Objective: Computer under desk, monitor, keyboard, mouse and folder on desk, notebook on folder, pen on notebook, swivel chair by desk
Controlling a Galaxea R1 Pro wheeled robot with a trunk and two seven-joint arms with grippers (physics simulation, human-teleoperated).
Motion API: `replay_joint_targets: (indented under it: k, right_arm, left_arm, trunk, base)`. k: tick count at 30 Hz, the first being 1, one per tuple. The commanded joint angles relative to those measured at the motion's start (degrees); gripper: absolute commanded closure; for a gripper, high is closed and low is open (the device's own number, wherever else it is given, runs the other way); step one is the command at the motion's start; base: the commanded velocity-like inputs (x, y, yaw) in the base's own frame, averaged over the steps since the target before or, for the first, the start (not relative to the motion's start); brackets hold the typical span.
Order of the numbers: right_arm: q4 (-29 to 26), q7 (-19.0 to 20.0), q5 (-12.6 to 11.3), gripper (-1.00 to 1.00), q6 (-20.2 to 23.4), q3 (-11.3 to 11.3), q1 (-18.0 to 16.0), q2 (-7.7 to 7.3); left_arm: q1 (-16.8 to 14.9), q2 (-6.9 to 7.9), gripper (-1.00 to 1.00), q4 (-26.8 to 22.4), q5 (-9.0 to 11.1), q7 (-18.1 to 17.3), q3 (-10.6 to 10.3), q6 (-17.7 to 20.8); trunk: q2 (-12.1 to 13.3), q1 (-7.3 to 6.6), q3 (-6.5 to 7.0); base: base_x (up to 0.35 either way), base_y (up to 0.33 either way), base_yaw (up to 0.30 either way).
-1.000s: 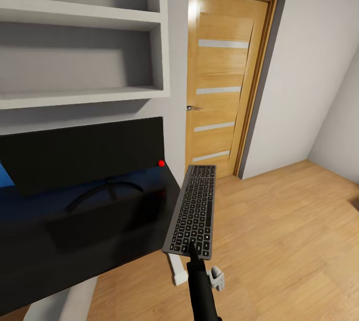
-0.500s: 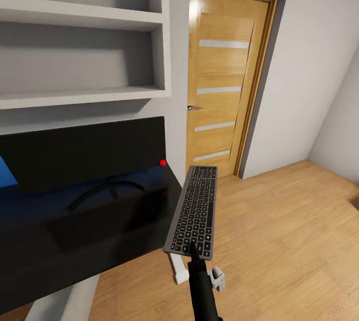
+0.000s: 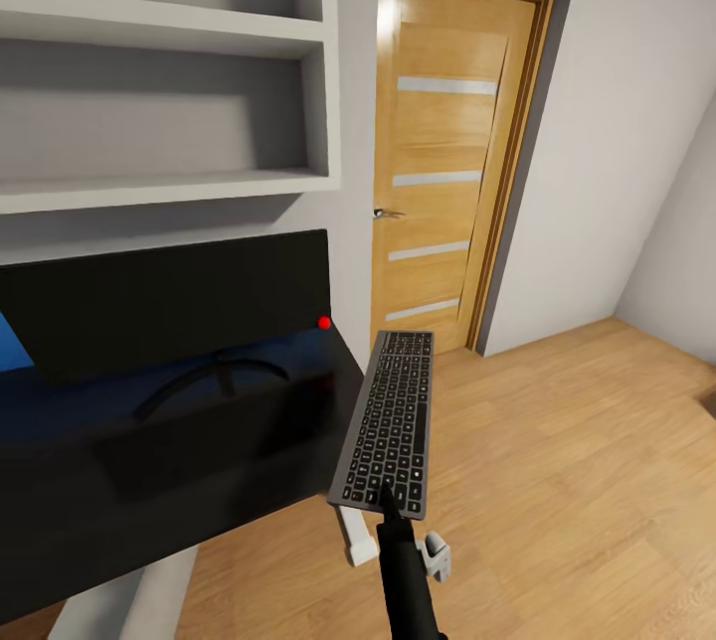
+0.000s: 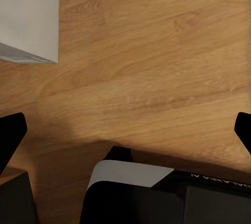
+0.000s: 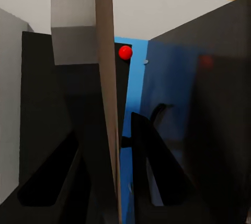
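Note:
In the head view my right gripper (image 3: 384,503) is shut on the near short end of the dark grey keyboard (image 3: 388,417). The keyboard hangs in the air past the right end of the black desk (image 3: 209,466), pointing away toward the door. The black monitor (image 3: 169,307) stands on the desk with a red dot at its lower right corner. In the right wrist view the keyboard (image 5: 107,104) stands edge-on between the dark fingers (image 5: 152,167), with the monitor (image 5: 47,104) and the desk's blue back panel (image 5: 137,98) behind. My left gripper (image 4: 125,132) is open over bare wood floor.
A wooden door (image 3: 447,163) is shut in the wall right of the desk. Grey wall shelves (image 3: 159,103) hang above the monitor. White feet (image 3: 360,543) stand on the floor under the desk's end. A white box corner (image 4: 29,18) lies on the floor. Open wood floor (image 3: 577,481) stretches right.
The keyboard and my right gripper have edged very slightly to the right. Everything else stands as before.

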Motion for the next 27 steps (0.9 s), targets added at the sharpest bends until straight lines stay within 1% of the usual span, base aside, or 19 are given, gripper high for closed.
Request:
replay_joint_targets:
  k: [1,4,7,9,11,14,19,27]
  right_arm:
    - [0.0,0.3,-0.5,1.00,-0.2,0.1,0.0,-0.02]
    - [0.0,0.2,-0.7,1.00,0.0,0.1,0.0,-0.08]
    - [-0.1,0.2,-1.2,1.00,1.5,0.1,0.0,-0.12]
    - [0.0,0.2,-2.3,1.00,3.9,0.1,0.0,-0.12]
    - [0.0,0.2,-3.9,1.00,5.7,0.0,0.0,-0.15]
    - [0.0,0.2,-6.2,1.00,6.9,-0.1,0.0,-0.16]
    - [0.0,0.2,-6.9,1.00,7.1,-0.2,0.0,-0.13]
    - [0.0,0.3,-7.1,1.00,7.2,-0.3,-0.1,-0.13]
  left_arm:
    - [0.0,0.05,-1.00,-0.1,0.2,0.4,-0.2,0.3]
    - [0.0,0.03,-1.00,-0.1,0.2,0.4,-0.2,0.3]
    - [0.0,0.05,-1.00,-0.1,0.2,0.4,-0.2,0.3]
    - [0.0,0.06,-1.00,-0.1,0.2,0.4,-0.2,0.3]
    - [0.0,0.06,-1.00,-0.1,0.2,0.4,-0.2,0.3]
    - [0.0,0.03,-1.00,-0.1,0.2,0.4,-0.2,0.3]
    - [0.0,0.01,-1.00,0.0,0.2,0.4,-0.2,0.3]
    - [0.0,-0.02,-1.00,0.0,0.2,0.4,-0.2,0.3]
  trunk:
    - [-0.5,0.23,-0.24]
    - [-1.7,0.89,-0.78]
    - [-2.9,1.55,-1.32]
    - [-3.7,1.99,-1.68]
    - [-4.5,2.43,-2.04]
    - [-5.7,3.09,-2.58]
    - [-7.7,4.19,-3.47]
    - [-10.9,5.94,-4.91]
  base:
    - [0.000,0.000,0.000]
    - [0.000,0.000,0.000]
    - [0.000,0.000,0.000]
    - [0.000,0.000,0.000]
    - [0.000,0.000,0.000]
    - [0.000,0.000,0.000]
    - [0.000,0.000,0.000]
    - [0.000,0.000,0.000]
